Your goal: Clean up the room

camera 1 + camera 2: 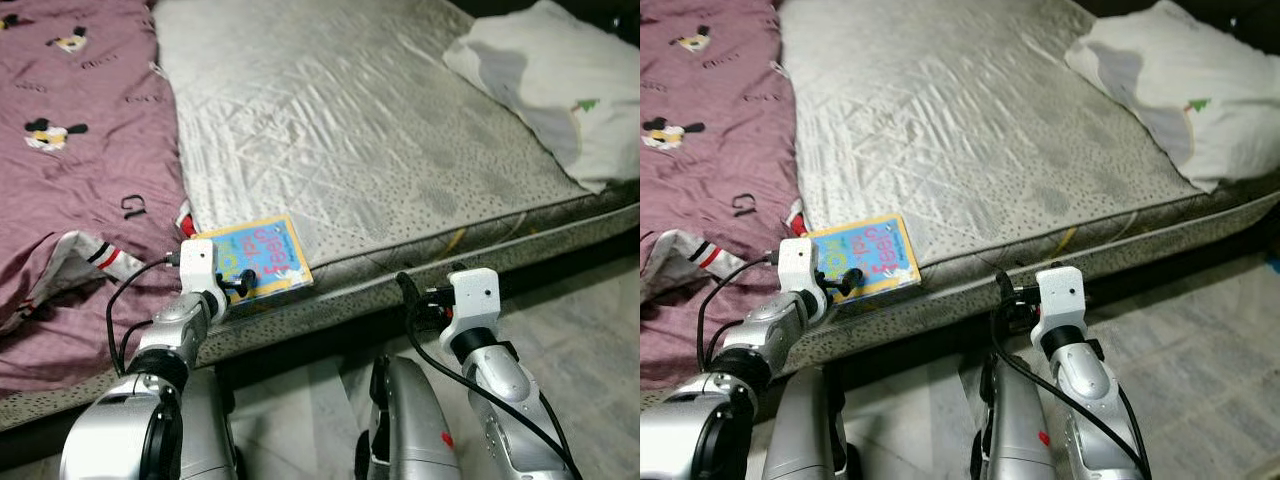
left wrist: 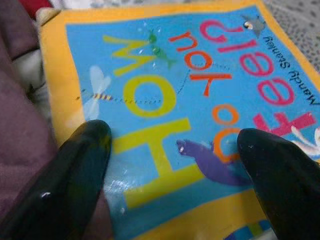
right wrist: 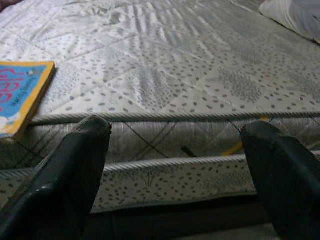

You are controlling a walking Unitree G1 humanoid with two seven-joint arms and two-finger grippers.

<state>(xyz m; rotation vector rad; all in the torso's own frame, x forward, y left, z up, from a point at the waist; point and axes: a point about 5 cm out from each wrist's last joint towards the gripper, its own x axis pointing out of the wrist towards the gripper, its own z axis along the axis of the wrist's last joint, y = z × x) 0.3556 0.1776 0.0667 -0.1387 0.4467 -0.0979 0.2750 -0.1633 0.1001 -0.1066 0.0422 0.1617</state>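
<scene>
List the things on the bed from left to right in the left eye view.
Pink blanket → picture book, with the left pincer at it → bare mattress → white pillow.

Bare grey quilted mattress. Mauve cartoon-print blanket at robot's left; white pillow at far right. Blue, yellow-bordered picture book at near edge. Left gripper at book's near-left corner. Right gripper low beside the mattress edge.

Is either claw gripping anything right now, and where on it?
Nothing is held. The left claw is open over the book cover; the right claw is open at the mattress edge.
</scene>
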